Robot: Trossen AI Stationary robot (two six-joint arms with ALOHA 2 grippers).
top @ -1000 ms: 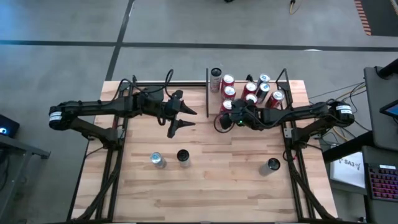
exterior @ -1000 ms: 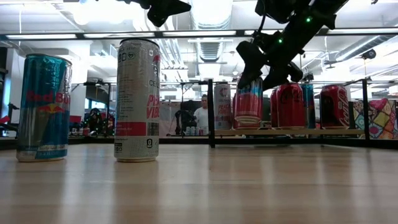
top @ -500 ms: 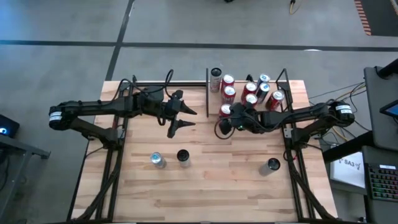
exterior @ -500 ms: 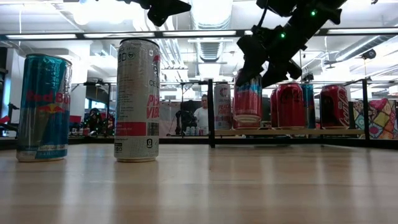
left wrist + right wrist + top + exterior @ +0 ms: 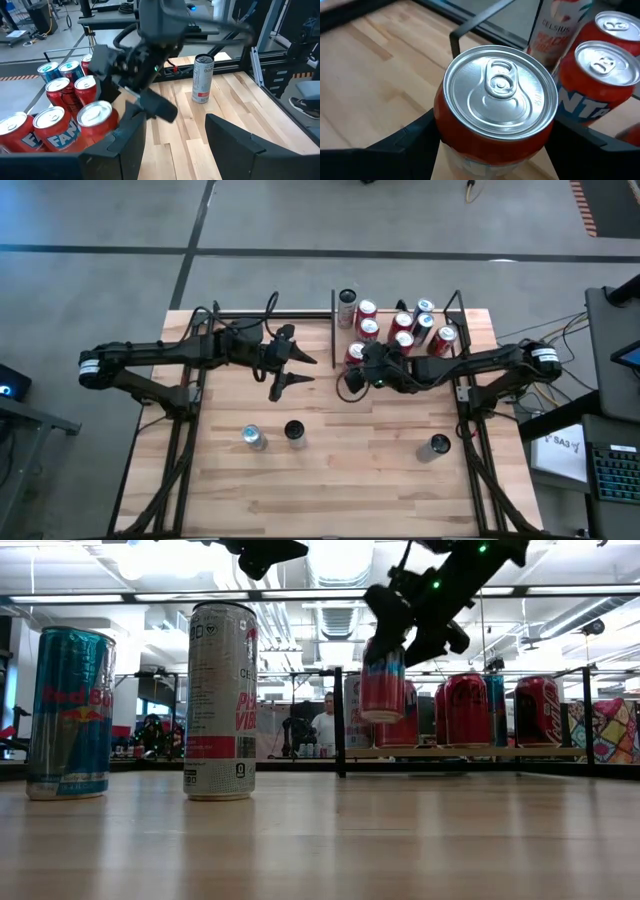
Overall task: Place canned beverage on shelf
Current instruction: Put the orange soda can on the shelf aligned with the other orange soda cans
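My right claw (image 5: 357, 370) pinches a red can (image 5: 383, 680), lifted clear, just off the shelf's (image 5: 480, 752) corner post. More cans (image 5: 405, 325) stand on the shelf behind. My left claw (image 5: 292, 370) hovers spread, well apart.

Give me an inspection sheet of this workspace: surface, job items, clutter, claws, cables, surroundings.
Surface: butcher-block tabletop, bare between the cans.
Job's things: red can held clear of the shelf; several cans already stand on the shelf.
Clutter: three loose cans on the table: Red Bull can, tall white can, one more can at the right.
Claws: right claw shut on the red can at the shelf's near edge; left claw open, empty, above the table's left half.
Cables: black cables along the left arm.
Surroundings: person far behind; grey floor.
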